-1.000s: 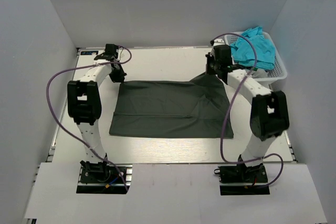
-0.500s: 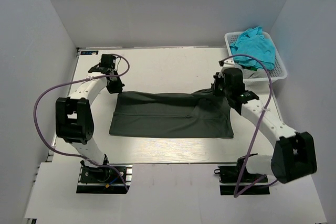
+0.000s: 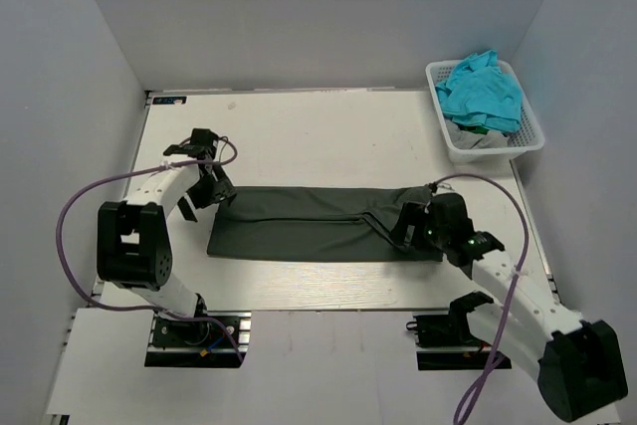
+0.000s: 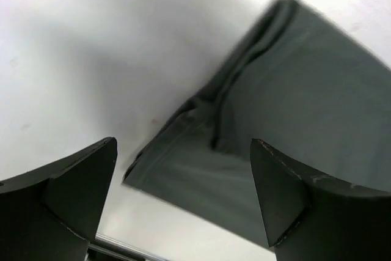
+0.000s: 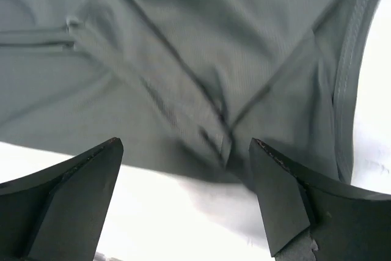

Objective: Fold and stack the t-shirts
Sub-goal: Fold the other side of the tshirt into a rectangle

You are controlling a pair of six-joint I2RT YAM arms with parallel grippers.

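one t-shirt (image 3: pixel 299 226) beneath left claw (image 4: pixel 183 143), right claw (image 5: pixel 186 143)

no text, label, brand or number can be read anywhere.

Top view: right gripper (image 3: pixel 410 232) covers the dark shirt's (image 3: pixel 299 224) right end. Left gripper (image 3: pixel 221 192) hides its far left corner. Turquoise shirts (image 3: pixel 483 92) bury most of a grey item (image 3: pixel 474 137) in the basket (image 3: pixel 435 75); unidentifiable.
Left wrist: shirt blurred, cut by right edge.
Right wrist: shirt cut top and left; fingers (image 5: pixel 61 212) cut at bottom.
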